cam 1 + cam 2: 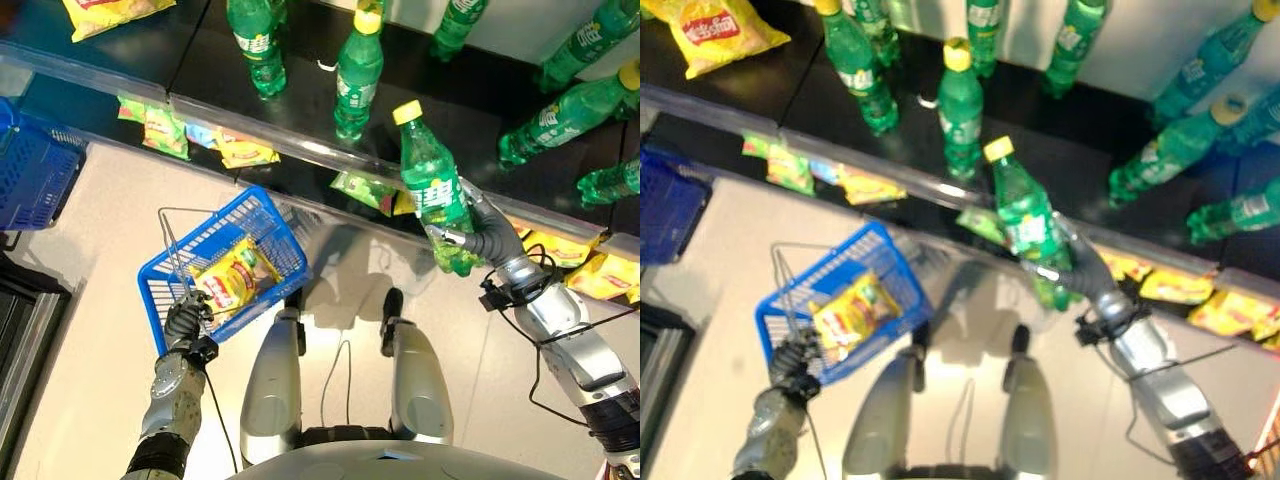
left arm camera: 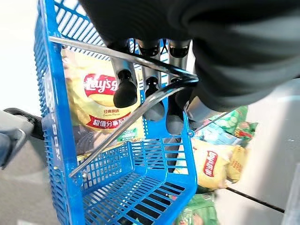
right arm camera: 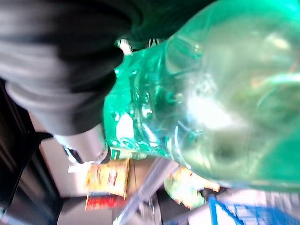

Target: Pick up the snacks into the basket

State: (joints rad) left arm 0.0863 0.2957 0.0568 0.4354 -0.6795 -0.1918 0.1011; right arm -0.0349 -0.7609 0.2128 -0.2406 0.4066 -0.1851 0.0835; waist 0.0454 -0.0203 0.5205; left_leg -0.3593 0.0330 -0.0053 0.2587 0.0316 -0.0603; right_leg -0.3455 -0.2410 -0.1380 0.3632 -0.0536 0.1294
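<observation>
The left hand (image 1: pixel 186 322) is curled around the wire handles (image 2: pixel 140 61) of a blue basket (image 1: pixel 268 222), which hangs over the pale floor just in front of the black shelf (image 1: pixel 200 75). One yellow snack bag (image 1: pixel 232 277) already lies inside it. The right hand (image 1: pixel 478 236) is wrapped around a green bottle (image 1: pixel 432 183) with a yellow cap (held nearly upright, above the shelf edge). More green bottles (image 1: pixel 357 75) stand on the shelf, and further snack bags (image 1: pixel 245 150) sit along the lower ledge. Another blue basket (image 1: pixel 35 170) rests at the far left.
</observation>
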